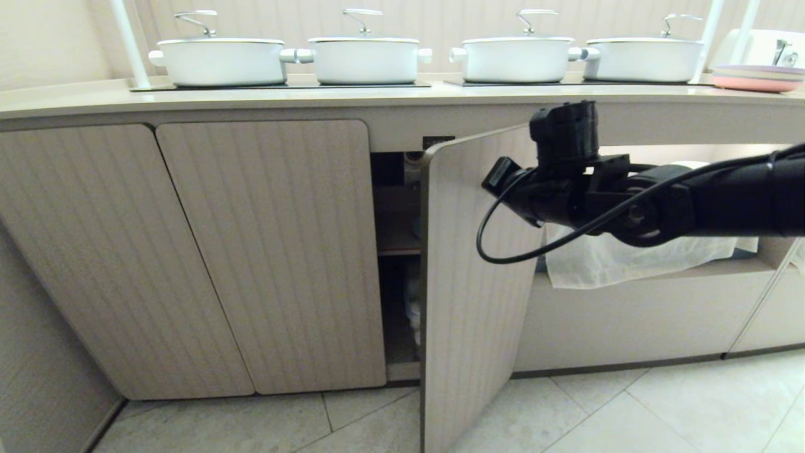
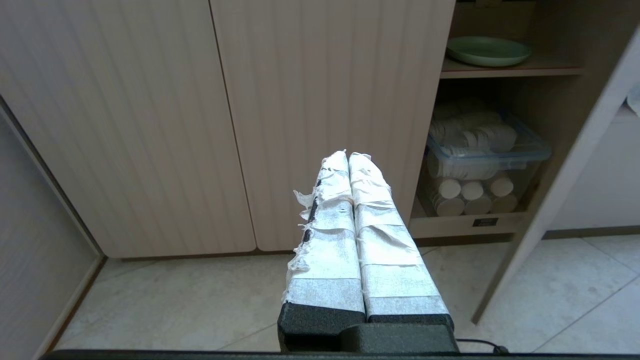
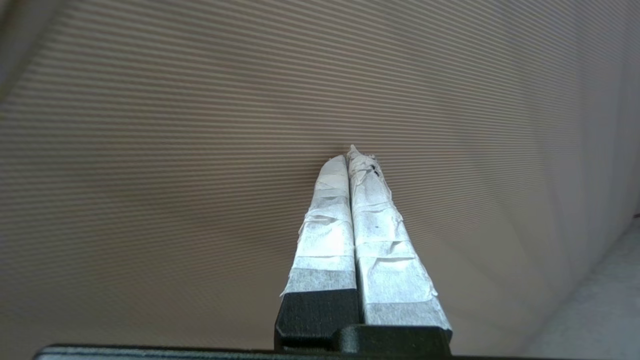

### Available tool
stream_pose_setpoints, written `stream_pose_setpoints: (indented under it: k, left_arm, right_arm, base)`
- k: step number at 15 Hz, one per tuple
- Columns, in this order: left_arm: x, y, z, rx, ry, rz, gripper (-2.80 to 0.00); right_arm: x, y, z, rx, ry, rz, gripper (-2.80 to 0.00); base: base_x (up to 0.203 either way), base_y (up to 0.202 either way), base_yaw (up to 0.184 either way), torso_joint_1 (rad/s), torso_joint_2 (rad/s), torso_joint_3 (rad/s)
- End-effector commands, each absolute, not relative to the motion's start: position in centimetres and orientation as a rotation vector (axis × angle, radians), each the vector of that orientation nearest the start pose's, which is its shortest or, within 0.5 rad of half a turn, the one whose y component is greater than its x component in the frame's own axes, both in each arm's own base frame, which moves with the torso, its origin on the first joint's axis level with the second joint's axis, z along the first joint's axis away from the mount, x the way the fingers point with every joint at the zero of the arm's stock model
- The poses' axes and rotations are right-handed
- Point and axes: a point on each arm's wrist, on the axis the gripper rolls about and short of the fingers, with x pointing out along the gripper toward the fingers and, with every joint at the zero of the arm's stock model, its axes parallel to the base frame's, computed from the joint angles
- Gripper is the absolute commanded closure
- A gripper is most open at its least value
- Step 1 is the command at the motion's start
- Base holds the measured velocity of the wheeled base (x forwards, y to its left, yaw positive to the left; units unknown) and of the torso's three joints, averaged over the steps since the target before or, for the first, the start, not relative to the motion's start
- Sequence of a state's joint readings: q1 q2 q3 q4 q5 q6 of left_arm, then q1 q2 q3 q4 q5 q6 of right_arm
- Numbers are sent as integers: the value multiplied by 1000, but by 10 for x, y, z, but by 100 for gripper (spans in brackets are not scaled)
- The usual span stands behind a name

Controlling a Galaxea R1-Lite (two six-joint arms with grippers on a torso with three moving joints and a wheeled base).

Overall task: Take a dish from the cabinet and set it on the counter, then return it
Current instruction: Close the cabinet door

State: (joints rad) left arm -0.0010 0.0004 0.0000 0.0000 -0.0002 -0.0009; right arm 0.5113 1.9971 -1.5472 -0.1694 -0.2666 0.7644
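The mint-green dish [image 2: 487, 50] lies on the wooden shelf inside the cabinet, seen in the left wrist view. The cabinet's ribbed door [image 1: 465, 283] stands partly swung out. My right arm [image 1: 597, 195] reaches in from the right, across the door's upper part. The right gripper [image 3: 350, 152] is shut and holds nothing, its taped tips right at the ribbed door face [image 3: 200, 125]. The left gripper [image 2: 348, 155] is shut and empty, low before the closed doors, away from the dish. Above runs the cream counter [image 1: 377, 94].
Several white lidded pots [image 1: 365, 56] stand on the counter, with stacked pink and lilac plates [image 1: 758, 78] at its right end. A white cloth [image 1: 629, 258] hangs from the open niche behind my arm. A clear bin of white round items [image 2: 480, 160] fills the cabinet's lower shelf.
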Motion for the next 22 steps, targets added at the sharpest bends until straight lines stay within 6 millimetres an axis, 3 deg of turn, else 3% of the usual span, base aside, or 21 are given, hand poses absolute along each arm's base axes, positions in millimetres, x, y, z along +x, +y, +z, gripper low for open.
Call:
stream_pose_setpoints:
  k: [1, 6, 9, 17, 22]
  left_arm:
    - [-23, 0, 75, 0, 0, -2, 0]
    - [-23, 0, 75, 0, 1, -2, 0]
    - [-23, 0, 75, -1, 0, -1, 0]
    - [-23, 0, 75, -2, 0, -2, 0]
    - [-23, 0, 75, 0, 0, 0, 0]
  right_arm:
    - [368, 201, 228, 641, 352, 124, 0]
    - [358, 194, 233, 621, 353, 124, 0]
    - [335, 182, 235, 580, 372, 124, 0]
    - [239, 127, 223, 472, 442, 111, 0]
    - [181, 94, 183, 333, 454, 133, 0]
  base:
    - [0, 0, 0, 0, 0, 0]
    - [0, 0, 0, 0, 0, 0]
    - [0, 0, 0, 0, 0, 0]
    - [0, 0, 0, 0, 0, 0]
    - [0, 0, 0, 0, 0, 0]
